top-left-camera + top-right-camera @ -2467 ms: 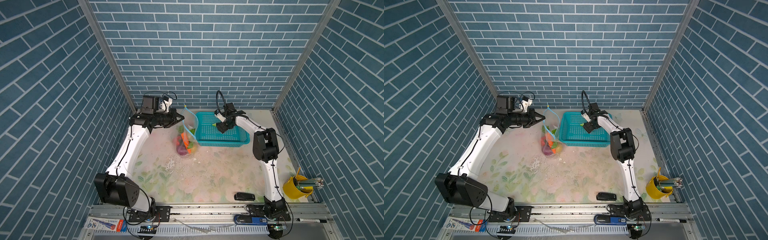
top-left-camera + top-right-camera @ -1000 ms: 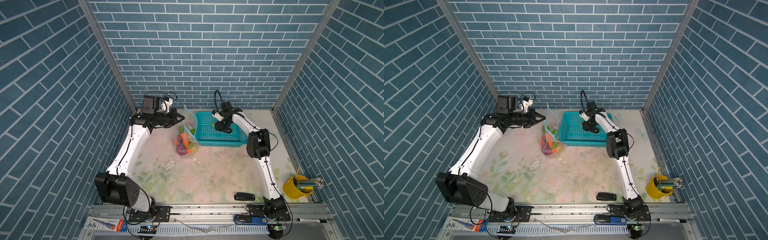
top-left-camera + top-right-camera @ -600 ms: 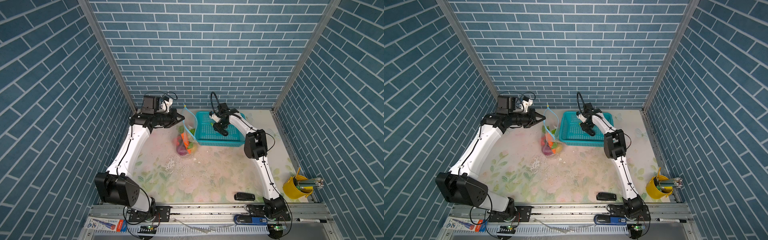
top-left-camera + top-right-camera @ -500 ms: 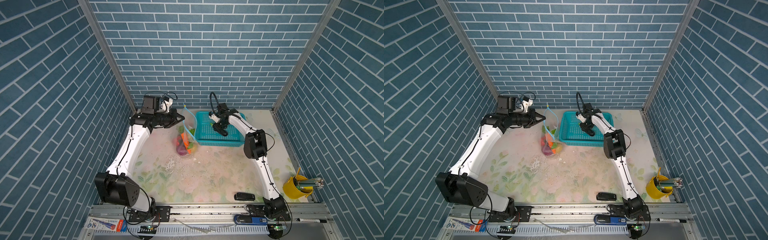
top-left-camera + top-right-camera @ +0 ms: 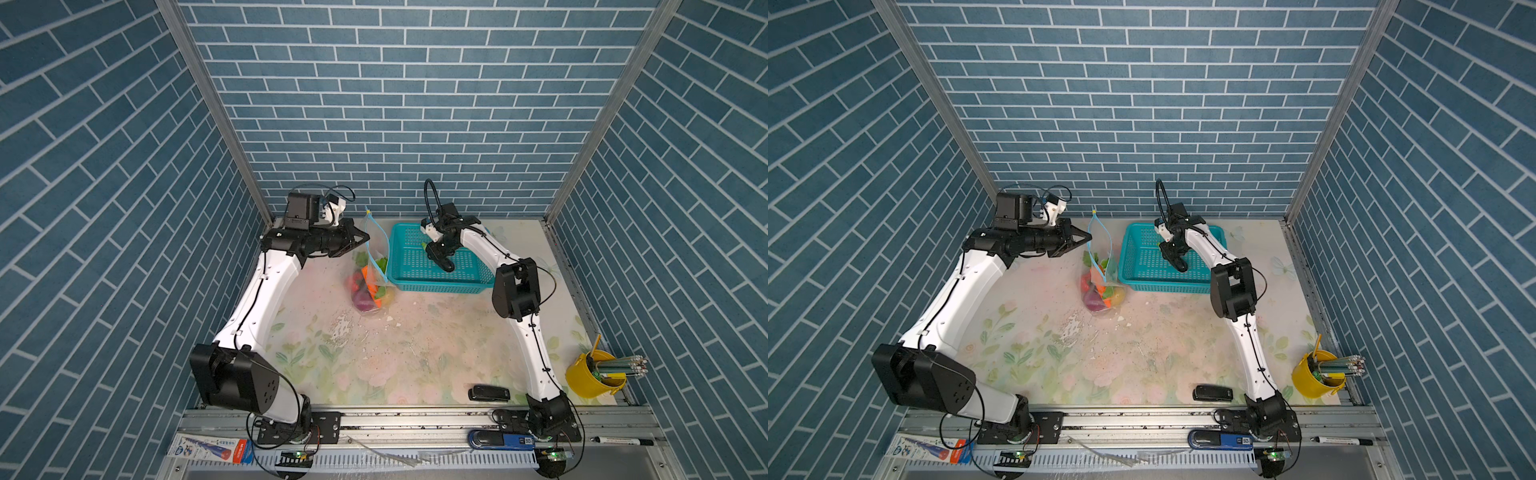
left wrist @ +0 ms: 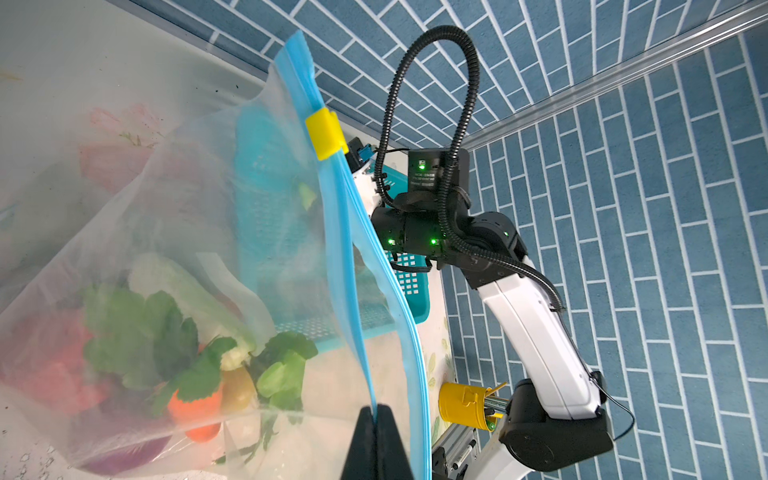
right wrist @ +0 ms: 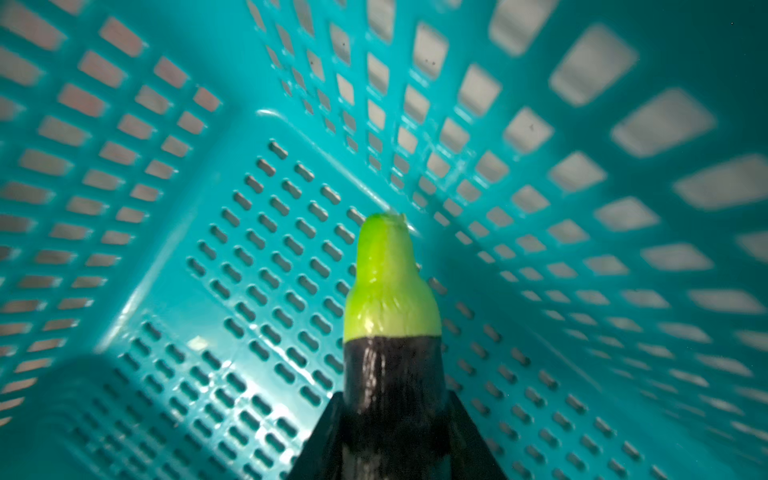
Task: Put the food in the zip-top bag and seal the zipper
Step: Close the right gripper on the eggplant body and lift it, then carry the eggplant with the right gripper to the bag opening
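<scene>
Black R jaws down, on eggplant

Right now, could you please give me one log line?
left pincer: shut on zipper | right pincer: shut on eggplant in basket | bag: unsealed

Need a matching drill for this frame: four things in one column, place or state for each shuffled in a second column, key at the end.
Column 1
1. left gripper
2. right gripper
3. slider tab
4. yellow cup

Column 2
A. on the zipper, near one end
B. jaws shut on the eggplant, inside the teal basket
C. holds pencils, at the right near corner of the table
D. jaws shut on the mouth edge of the zip-top bag

Pairs: 1-D, 2-B, 3-A, 4-C
</scene>
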